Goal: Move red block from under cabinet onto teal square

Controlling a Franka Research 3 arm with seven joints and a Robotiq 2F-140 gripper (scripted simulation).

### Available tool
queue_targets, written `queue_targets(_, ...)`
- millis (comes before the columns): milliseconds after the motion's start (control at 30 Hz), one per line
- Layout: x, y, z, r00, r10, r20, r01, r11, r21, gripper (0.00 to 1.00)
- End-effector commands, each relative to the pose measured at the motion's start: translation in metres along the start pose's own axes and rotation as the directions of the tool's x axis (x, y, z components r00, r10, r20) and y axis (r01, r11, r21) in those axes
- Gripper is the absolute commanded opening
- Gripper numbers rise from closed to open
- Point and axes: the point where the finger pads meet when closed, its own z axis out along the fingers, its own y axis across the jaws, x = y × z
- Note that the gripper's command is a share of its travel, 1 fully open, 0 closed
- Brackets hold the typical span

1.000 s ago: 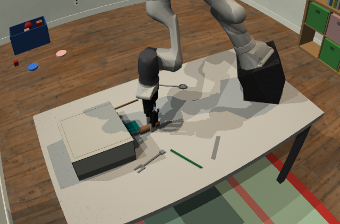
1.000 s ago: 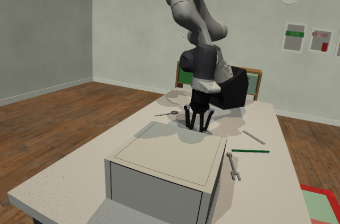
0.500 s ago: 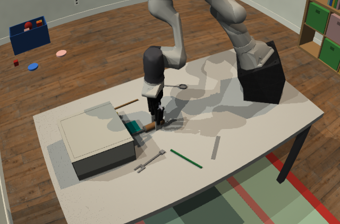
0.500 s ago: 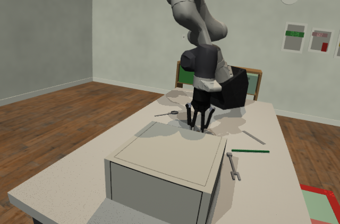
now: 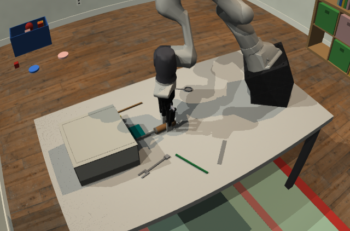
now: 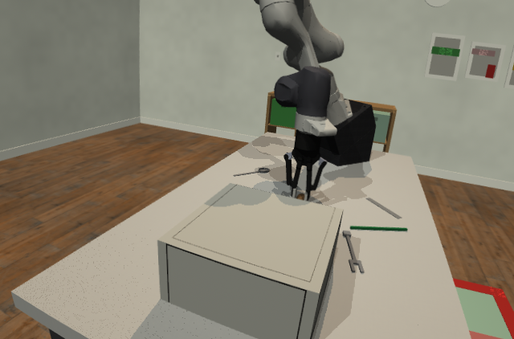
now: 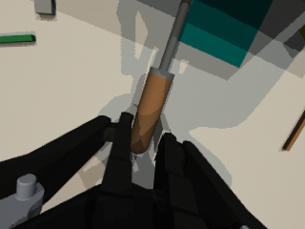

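Hand [image 5: 170,123] low over the surface [image 5: 254,138], just right of the cabinet [image 5: 98,138], fingers nearly closed and clamped on the brown wooden handle [image 7: 150,112] of a tool whose grey metal shaft [image 5: 144,134] runs left toward the cabinet's base. Teal square [image 5: 136,131] lies flat on the surface against the cabinet's right side, partly in shadow; the shaft crosses its near edge. Red block visible on the floor near the blue bin. Nearer, right of the cabinet: a grey forked tool [image 5: 153,165], a green rod [image 5: 191,163], a grey flat bar [image 5: 222,151]. Farther back: a thin wooden stick [image 5: 130,107] and a small metal spoon [image 5: 185,89].
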Motion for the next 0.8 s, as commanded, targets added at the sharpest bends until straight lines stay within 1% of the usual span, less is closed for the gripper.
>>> queue_targets(0,-0.009,-0.003,-0.001,0.999,0.034,-0.012,-0.034,0.999,0.003,0.0)
queue_targets(267,-0.034,-0.004,-0.001,0.999,0.035,-0.012,-0.035,0.999,0.003,0.0)
queue_targets(333,-0.034,-0.004,-0.001,0.999,0.035,-0.012,-0.035,0.999,0.003,0.0)
queue_targets(767,-0.075,-0.006,0.0,0.999,0.037,-0.012,-0.036,0.999,0.003,0.0)
